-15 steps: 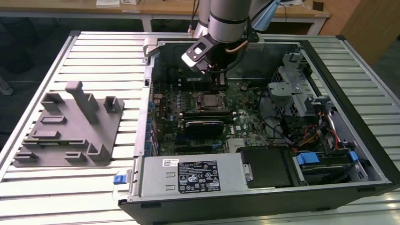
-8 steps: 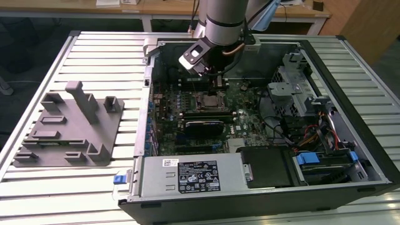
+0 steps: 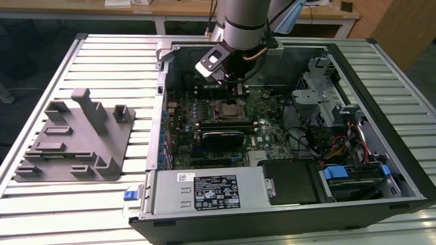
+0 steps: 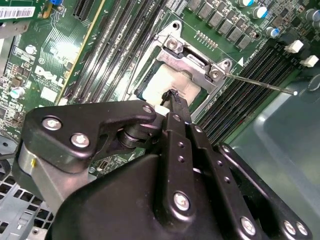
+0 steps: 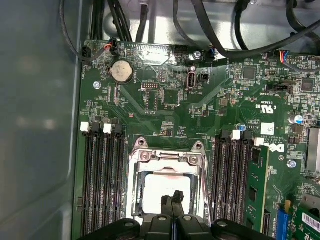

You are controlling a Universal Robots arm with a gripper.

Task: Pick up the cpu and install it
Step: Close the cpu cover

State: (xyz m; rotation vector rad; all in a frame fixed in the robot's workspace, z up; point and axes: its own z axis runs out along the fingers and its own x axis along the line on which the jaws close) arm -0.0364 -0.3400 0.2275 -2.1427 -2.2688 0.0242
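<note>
The black claw was narrow, its fingers pressed together, with tips at the pale flat square cpu, which lay inside the metal-framed socket.

grey tray on slatted table, open computer case — green motherboard, round coin battery

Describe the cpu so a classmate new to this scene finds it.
Inside the open computer case lies a green motherboard. At its middle, between two banks of black memory slots, a metal-framed socket surrounds the cpu: pale, flat and square, unlike the dark slots.
</note>
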